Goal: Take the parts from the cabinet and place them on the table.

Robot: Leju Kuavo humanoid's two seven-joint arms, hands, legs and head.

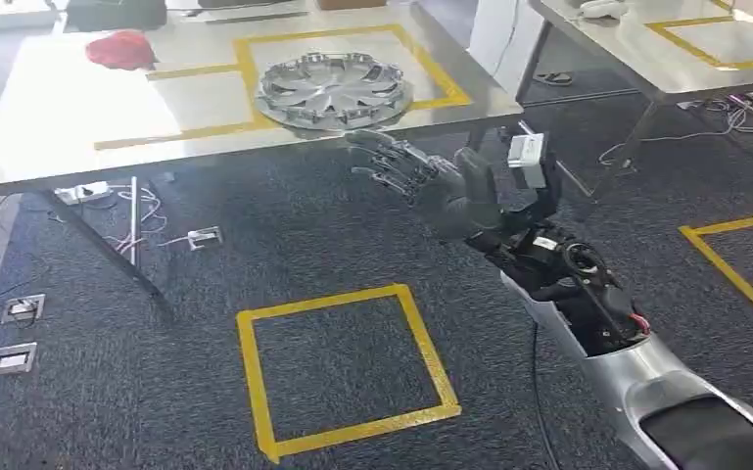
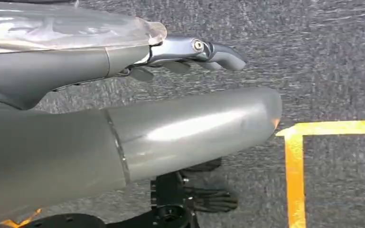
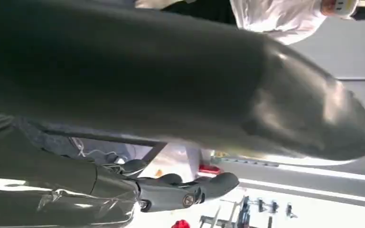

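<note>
A silver wheel cover lies flat on the steel table, inside a yellow tape outline near the table's front edge. My right hand reaches out just below and in front of that edge, fingers spread and holding nothing, a short way from the wheel cover. In the right wrist view the thick thumb and darker fingers are apart with nothing between them. My left hand hangs over the grey carpet, its fingers stretched out and empty.
A red object sits at the table's far left. A second table stands at the right. Cables and a power strip lie under the table. A yellow tape square marks the carpet. A person's white sleeve is near.
</note>
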